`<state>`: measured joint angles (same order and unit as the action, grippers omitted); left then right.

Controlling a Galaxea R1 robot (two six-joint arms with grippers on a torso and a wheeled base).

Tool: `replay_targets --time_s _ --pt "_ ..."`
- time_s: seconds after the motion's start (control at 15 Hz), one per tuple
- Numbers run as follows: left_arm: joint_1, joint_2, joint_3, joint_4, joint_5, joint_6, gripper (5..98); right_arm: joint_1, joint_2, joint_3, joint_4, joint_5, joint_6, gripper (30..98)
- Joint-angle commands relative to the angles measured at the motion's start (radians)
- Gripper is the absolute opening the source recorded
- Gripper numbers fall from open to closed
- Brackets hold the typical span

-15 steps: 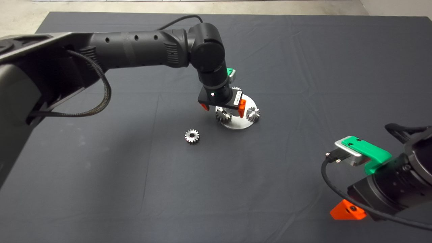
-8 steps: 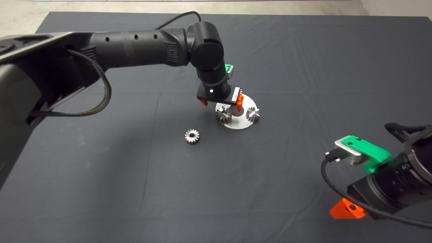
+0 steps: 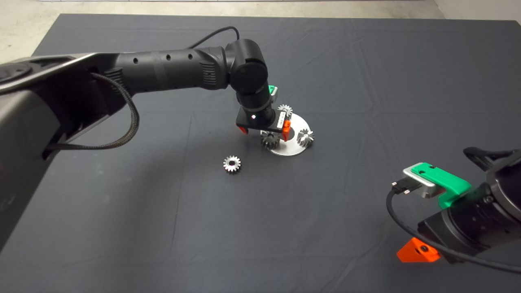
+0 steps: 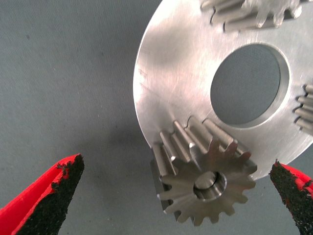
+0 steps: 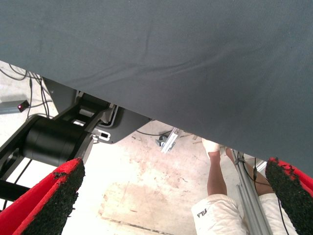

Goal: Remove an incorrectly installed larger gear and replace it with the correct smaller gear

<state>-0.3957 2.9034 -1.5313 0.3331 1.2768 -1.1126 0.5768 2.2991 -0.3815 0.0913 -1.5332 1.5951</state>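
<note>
You see even, soft overhead light on the mat (image 3: 366,81); the left arm (image 3: 171,75) casts a faint shadow, and the metal disc (image 4: 166,88) glares brightly.

Larger gear (image 3: 269,140) on plate (image 3: 290,150); smaller gear (image 3: 231,164) left.

The white shorts (image 5: 222,215) of a person carry a small "FILA" logo
</note>
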Motion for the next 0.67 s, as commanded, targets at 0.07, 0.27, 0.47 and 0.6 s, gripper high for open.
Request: replay_targets --time_s 0.07,0.27,0.47,0.6 --pt "0.005 0.006 -0.004 0.024 0.001 0.005 98.2 0.023 -0.005 0.0 -0.005 -0.125 -0.003 97.6" --pt "0.005 0.028 0.004 0.06 0.007 0.002 98.2 0.023 -0.006 0.0 -0.004 -0.125 -0.003 97.6" --pt "0.006 0.032 0.007 0.084 0.011 0.0 98.2 0.024 -0.006 0.0 -0.004 -0.125 -0.003 97.6" --pt "0.006 0.032 0.008 0.084 0.01 -0.001 98.2 0.025 -0.006 0.0 -0.004 -0.125 -0.003 97.6"
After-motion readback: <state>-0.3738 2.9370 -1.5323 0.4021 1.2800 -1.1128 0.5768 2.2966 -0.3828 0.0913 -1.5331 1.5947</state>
